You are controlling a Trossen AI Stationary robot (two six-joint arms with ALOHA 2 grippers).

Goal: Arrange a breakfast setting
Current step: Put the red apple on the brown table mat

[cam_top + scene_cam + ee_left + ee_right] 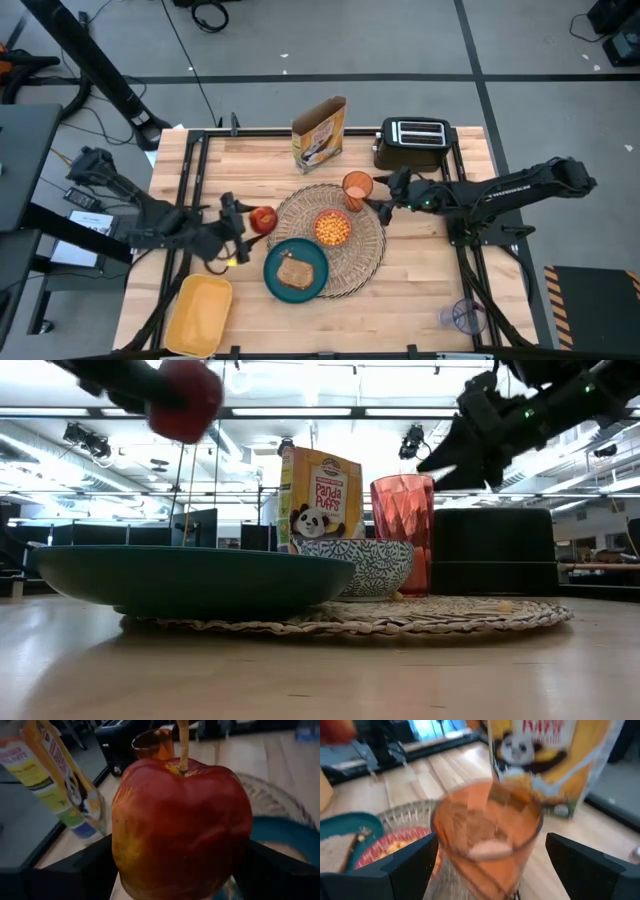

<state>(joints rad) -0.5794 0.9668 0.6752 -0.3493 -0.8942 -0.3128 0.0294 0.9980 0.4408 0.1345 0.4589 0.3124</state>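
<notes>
My left gripper is shut on a red apple, held high above the table by the left edge of the round woven placemat. On the mat stand a small bowl of cereal and an orange translucent cup. A teal plate with a toast slice overlaps the mat's near left edge. My right gripper is open. It hovers just right of the cup's rim and is apart from it in the low view. No spoon shows. My left gripper pinches the apple's two opposite sides between its two fingers. The fingers come about level from the table's left. The apple sits upright with its stem up, lifted clear of the table.
A cereal box and a black toaster stand at the table's far side. A yellow tray lies at the near left corner. A clear cup sits at the table's near right corner. Bare wood lies right of the mat.
</notes>
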